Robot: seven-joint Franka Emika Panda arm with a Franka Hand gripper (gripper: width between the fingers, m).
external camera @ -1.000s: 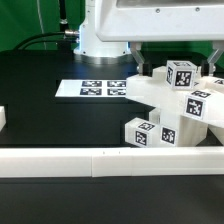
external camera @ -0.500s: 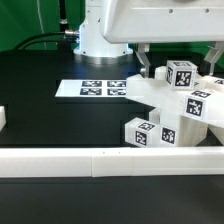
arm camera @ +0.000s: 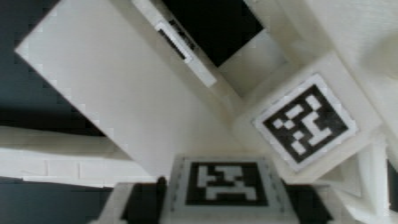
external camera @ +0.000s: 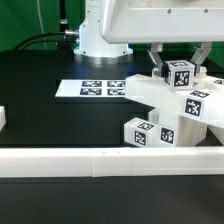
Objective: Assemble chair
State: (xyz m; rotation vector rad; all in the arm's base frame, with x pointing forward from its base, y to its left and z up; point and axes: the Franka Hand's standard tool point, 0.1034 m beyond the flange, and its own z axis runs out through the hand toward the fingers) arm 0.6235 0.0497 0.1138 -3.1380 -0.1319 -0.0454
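We see the chair [external camera: 160, 100] — a cluster of chunky white tagged pieces — on the black table [external camera: 50, 115], at the exterior view's right, just behind the low white border wall [external camera: 60, 158]. Its topmost tagged post [external camera: 180, 74] is clasped by the gripper [external camera: 181, 67], jaws narrow against opposite sides. The marker board [external camera: 95, 89] lies flat nearby, toward the exterior view's left.

Chair pieces [external camera: 150, 92] behind border wall [external camera: 100, 158], marker board [external camera: 95, 89] toward exterior view's left
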